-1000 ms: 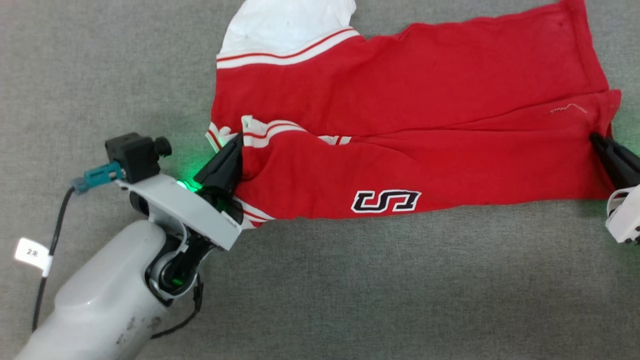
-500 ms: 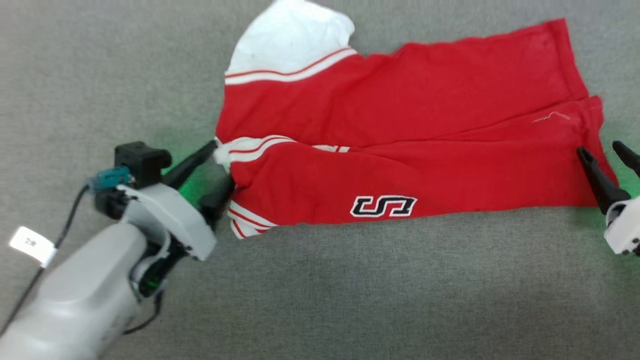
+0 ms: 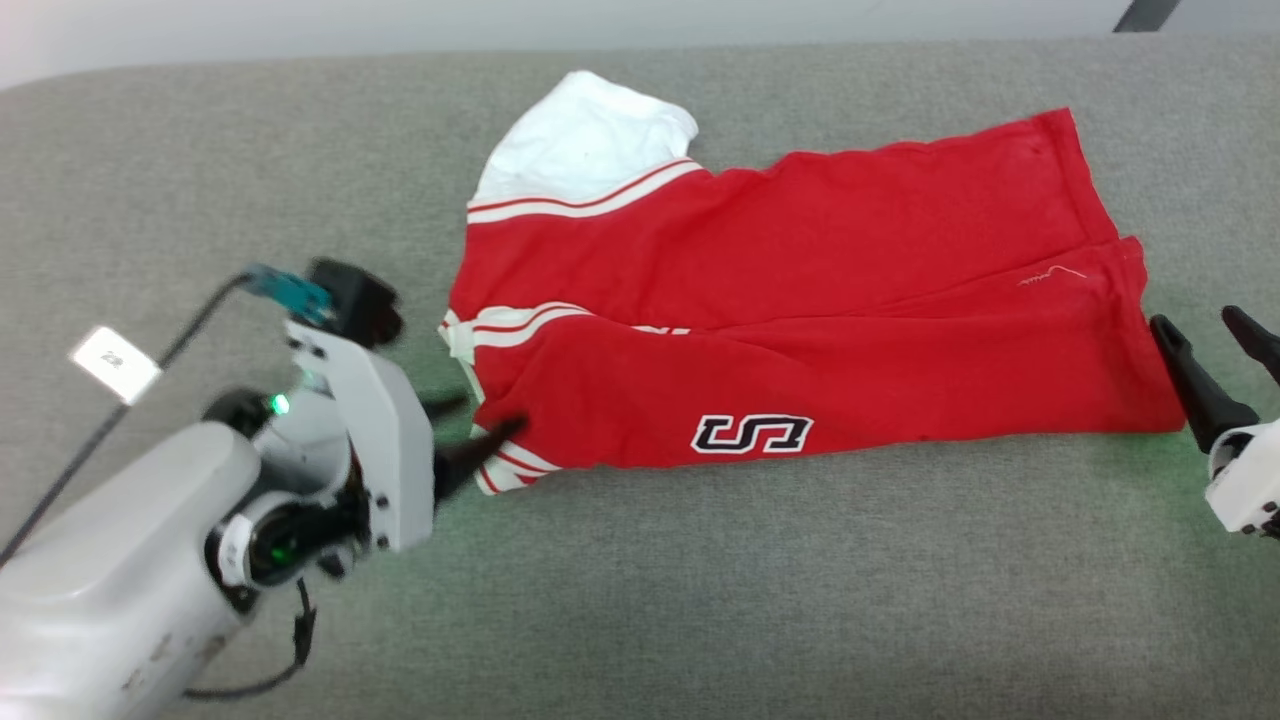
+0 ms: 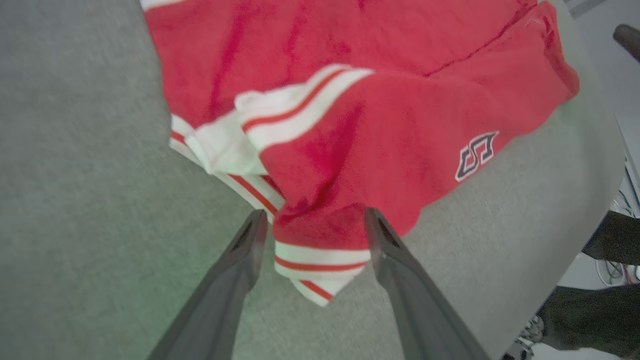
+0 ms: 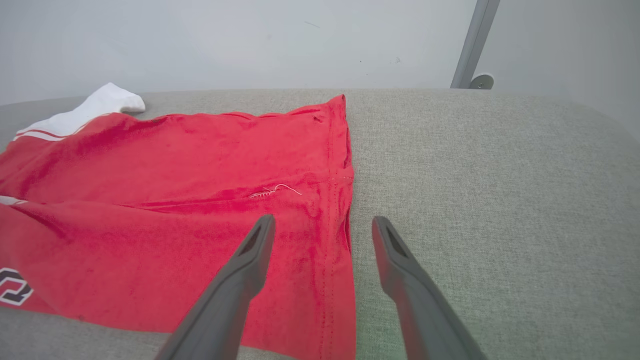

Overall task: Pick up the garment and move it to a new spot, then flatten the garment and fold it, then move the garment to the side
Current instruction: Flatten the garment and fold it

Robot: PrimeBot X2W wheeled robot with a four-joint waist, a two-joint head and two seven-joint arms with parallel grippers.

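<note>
Both grippers have let go of the garment over the last second, when each was pinched on one end of it. The head camera has also tipped up, so the whole scene sits lower in that view.

On my left, the left gripper has turned and moved to the shirt's near-left corner. Its fingers are apart, and in the left wrist view they straddle the striped sleeve corner without gripping it.

The shirt lies across the middle of the grey tabletop, doubled lengthwise, with the near half lapped over the far half along a long crease. A white sleeve sticks out at the far left. Striped trim is bunched at the left edge, the logo faces up near the front edge, and a loose thread shows by the hem.

On my right, the right gripper is just off the hem with its fingers spread. In the right wrist view the hem runs between them.

My worry is the left side. That corner is stacked in several layers, so closing there could catch only the top one, or the whole wad. A pull would then drag the soft knit askew and open the fold. A low fingertip could also snag and rumple the fabric.
</note>
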